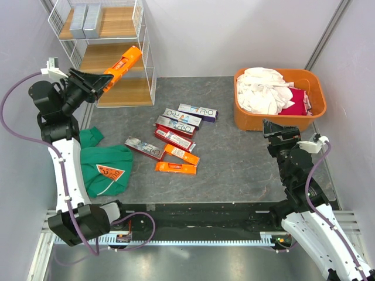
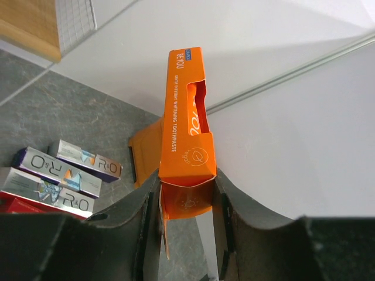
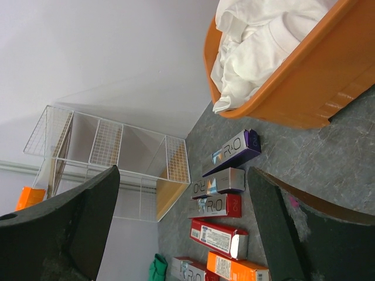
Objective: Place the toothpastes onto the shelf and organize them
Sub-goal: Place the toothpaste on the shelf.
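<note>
The orange toothpaste carton (image 1: pixel 123 63) is clamped at its near end by the left gripper (image 1: pixel 105 79). Its long axis runs away from the jaws, up and to the right in the overhead view, straight toward the shelf (image 1: pixel 99 58). The carton's far tip overlaps the shelf's front right corner, about level with the gap between the top and middle boards. I cannot tell from above whether the tip is already inside the wire frame or just in front of it. In the left wrist view the carton (image 2: pixel 186 129) stands up out of the closed fingers (image 2: pixel 146 216), one on each broad side, with a cut-out window showing in its face. The move I have in hand turns on that line. The carton already points shelfward, so I judge it needs to travel along its own length onto a board rather than swing round. On the shelf's top board two silver-grey cartons (image 1: pixel 85 19) lie side by side. The loose cartons (image 1: pixel 176 137) lie in a scattered group on the floor, in front of the shelf and to its right. They sit nearer the left arm than the right. The right gripper (image 1: pixel 272 130) is well away from the shelf on the far right, its jaws wide apart and holding nothing, just beside the orange tub (image 1: pixel 310 111).
</note>
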